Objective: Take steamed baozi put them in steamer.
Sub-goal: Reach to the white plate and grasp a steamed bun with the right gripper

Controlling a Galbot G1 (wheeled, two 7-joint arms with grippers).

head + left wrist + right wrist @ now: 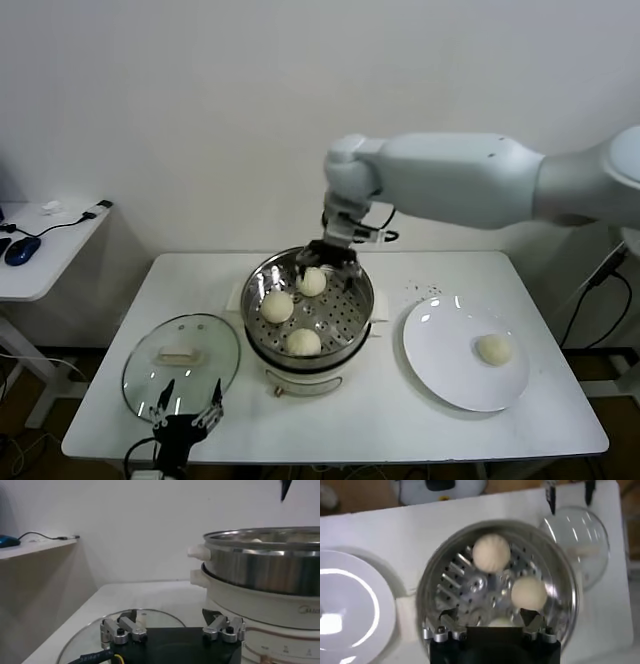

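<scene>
Three smooth cream-white dough buns [277, 306] lie on the perforated tray of the shiny stainless-steel steamer [352, 330]. A fourth bun [494, 348] lies on the flat white plate [440, 370]. The right claw [328, 258] hangs spread above the far bun; the left claw [187, 403] rests spread at the glass lid [150, 360].

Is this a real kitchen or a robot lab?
Probably a lab mock-up of a kitchen: a steamer and plate sit on a plain white table by a bare wall, with a computer mouse on a side desk.

Bulky white right arm [470, 180], black hand [327, 252] — silver screws, black cabling
</scene>
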